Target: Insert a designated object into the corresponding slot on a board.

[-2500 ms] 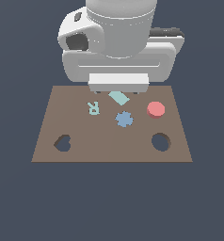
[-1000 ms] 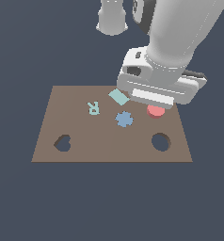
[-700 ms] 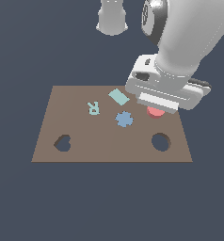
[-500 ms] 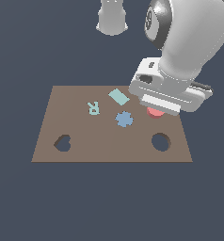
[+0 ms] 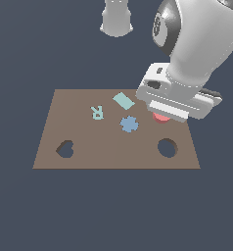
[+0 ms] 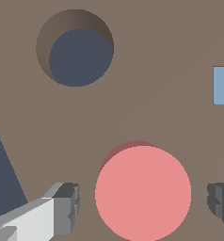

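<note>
Gripper (image 6: 144, 200) is held wide astride the disc (image 6: 143, 193), untouched on the board (image 5: 79, 157) near the hole (image 6: 76, 56); grasp step is judged in hand, with descent and closing required next.

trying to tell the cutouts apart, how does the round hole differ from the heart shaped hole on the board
Shape: the round hole is a plain circle; the heart-shaped hole has two lobes and a point.
Place: the round hole sits near the exterior view's right edge of the board, the heart-shaped hole near its left.
Neighbours: the round hole lies close to the salmon-red disc; the heart-shaped hole has no piece nearby.
Both are dark, empty cutouts along the board's near edge.
</note>
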`<state>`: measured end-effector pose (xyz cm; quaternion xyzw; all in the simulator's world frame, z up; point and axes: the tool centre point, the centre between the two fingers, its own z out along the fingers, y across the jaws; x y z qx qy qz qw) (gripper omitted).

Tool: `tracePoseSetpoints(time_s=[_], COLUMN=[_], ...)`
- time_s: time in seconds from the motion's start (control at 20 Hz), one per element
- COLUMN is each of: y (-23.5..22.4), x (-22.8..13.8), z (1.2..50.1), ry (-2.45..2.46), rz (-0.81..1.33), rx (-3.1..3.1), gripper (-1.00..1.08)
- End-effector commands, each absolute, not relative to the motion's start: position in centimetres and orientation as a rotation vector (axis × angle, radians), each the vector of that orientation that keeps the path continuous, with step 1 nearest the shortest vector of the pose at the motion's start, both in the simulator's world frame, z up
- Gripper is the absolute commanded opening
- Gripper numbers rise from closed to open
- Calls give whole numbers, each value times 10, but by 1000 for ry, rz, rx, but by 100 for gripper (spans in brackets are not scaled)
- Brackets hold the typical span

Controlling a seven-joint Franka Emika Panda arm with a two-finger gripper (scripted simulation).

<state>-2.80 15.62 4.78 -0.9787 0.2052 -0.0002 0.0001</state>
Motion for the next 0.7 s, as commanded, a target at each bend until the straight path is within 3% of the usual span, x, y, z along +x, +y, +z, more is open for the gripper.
tracePoseSetpoints(time_s=[0.0, 0.3, 0.35, 0.65], y=[156, 156, 156, 156], x=[-28, -28, -28, -28], z=[42, 30, 30, 30], ry=[647, 650, 650, 650], rz=[0, 0, 0, 0], rx=[-3075, -3074, -3074, -3074], gripper=[100, 100, -100, -100])
